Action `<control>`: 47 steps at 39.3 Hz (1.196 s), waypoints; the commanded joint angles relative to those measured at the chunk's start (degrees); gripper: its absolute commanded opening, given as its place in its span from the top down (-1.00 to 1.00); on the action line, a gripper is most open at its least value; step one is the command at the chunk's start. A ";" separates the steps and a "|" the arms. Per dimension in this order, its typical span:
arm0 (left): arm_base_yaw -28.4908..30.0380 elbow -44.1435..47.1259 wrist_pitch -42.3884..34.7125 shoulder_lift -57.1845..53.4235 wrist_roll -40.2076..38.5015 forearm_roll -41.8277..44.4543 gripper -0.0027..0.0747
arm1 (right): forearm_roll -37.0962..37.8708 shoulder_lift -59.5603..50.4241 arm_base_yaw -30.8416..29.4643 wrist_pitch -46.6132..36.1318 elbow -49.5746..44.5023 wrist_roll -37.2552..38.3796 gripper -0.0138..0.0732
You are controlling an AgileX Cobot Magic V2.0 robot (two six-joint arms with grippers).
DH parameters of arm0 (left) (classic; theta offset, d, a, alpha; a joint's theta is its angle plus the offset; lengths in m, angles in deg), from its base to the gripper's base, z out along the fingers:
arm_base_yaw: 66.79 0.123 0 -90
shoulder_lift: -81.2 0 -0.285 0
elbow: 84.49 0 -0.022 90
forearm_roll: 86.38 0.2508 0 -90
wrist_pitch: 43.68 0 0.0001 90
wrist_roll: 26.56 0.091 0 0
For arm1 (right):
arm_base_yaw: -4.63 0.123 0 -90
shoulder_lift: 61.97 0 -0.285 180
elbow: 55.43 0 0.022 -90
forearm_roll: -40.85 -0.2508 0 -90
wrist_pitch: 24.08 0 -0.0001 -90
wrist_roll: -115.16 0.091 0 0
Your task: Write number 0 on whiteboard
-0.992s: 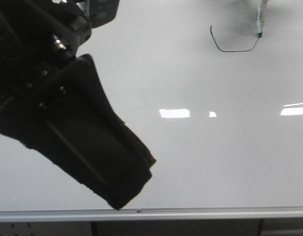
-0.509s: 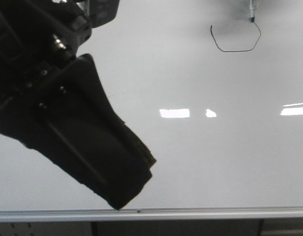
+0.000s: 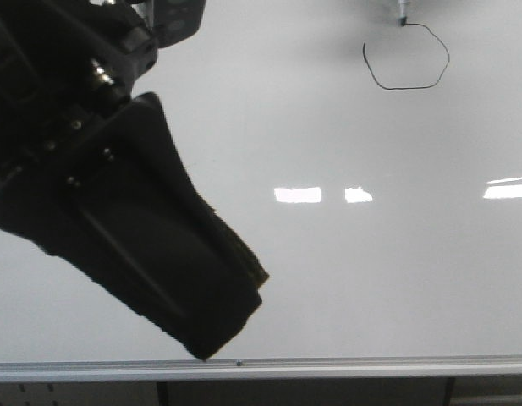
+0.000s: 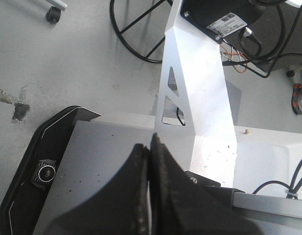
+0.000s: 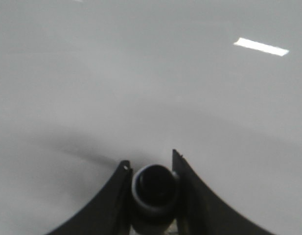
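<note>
The large glossy pale grey-white whiteboard (image 3: 328,279) was rigid and slick, so the pen tip would glide easily and needed only light pressure. The thin black hand-drawn number 0 (image 3: 407,56) sat near the board's far edge, its loop not quite closed at the upper left. The slim marker pen (image 3: 403,12), light and stiff, touched the board at the loop's top. The right tool (image 5: 151,169) was clamped around the pen's barrel, a sound hold. The left tool (image 4: 149,161) was pressed together, empty, off the board.
</note>
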 commanded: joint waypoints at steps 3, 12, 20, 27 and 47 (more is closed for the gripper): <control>-0.43 -1.76 0.82 -1.91 0.22 -3.37 0.98 | -0.89 -1.67 1.16 -4.93 1.90 -0.17 0.84; -0.43 -1.76 0.82 -1.91 0.22 -3.37 0.98 | -3.18 -0.85 1.95 -5.00 1.90 -0.17 0.84; -0.43 -1.76 0.82 -1.91 0.22 -3.37 0.98 | -5.13 -0.74 1.95 -5.01 1.90 -0.17 0.84; -0.43 -1.76 0.82 -1.91 0.22 -3.37 0.98 | -5.71 -0.74 1.95 -4.76 1.90 -0.17 0.84; -0.43 -1.76 0.82 -1.91 0.22 -3.37 0.98 | -21.81 -1.48 1.85 24.34 13.14 -9.38 0.84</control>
